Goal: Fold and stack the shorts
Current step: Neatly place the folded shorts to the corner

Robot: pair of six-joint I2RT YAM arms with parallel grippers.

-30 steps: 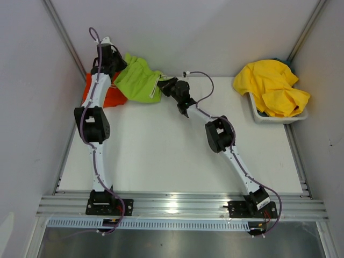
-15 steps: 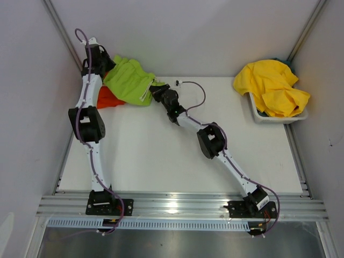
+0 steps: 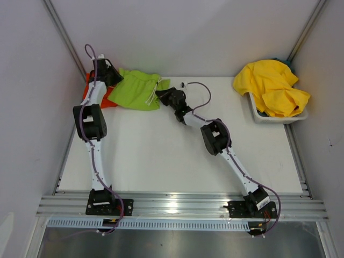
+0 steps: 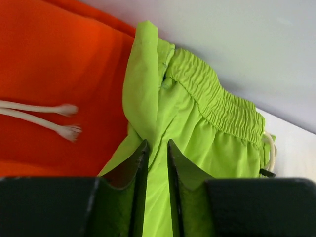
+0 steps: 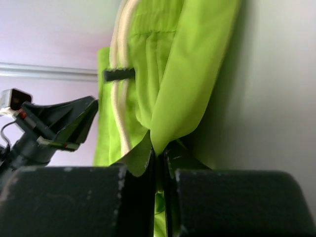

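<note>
Green shorts (image 3: pixel 137 90) lie far left, overlapping orange shorts (image 4: pixel 59 59); right gripper (image 5: pixel 158 150) pinches an edge, left gripper (image 4: pixel 155 145) straddles a fold, hold unclear, so snagged cloth could drag them askew.

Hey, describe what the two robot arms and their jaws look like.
Both the left arm and right arm have slim white links, bulky black joint housings and black bases bolted to a silver rail. A thin purple cable loops along each. The jaws are flat, dark, matt plates.
</note>
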